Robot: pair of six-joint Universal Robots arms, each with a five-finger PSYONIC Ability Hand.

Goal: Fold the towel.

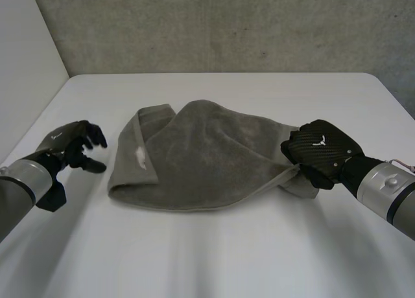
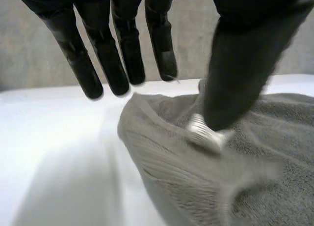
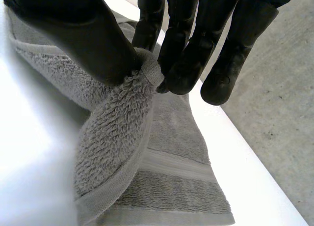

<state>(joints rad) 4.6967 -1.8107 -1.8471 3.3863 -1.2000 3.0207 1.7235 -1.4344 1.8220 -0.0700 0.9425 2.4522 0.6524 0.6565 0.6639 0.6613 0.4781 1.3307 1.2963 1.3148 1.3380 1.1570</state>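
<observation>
A grey towel (image 1: 207, 159) lies bunched and partly folded in the middle of the white table (image 1: 214, 252), a small white label (image 1: 139, 157) showing near its left end. My left hand (image 1: 76, 144) hovers just left of the towel, apart from it, fingers relaxed and spread. In the left wrist view my fingers (image 2: 117, 54) hang straight above the towel (image 2: 211, 167) edge and hold nothing. My right hand (image 1: 319, 152) is at the towel's right end. In the right wrist view its thumb (image 3: 83, 39) and fingers (image 3: 189, 64) pinch a fold of the towel (image 3: 122, 123) edge.
A grey wall (image 1: 214, 26) stands behind the table's far edge. A white panel (image 1: 26, 58) rises at the left. Bare table surface lies in front of the towel and to both sides.
</observation>
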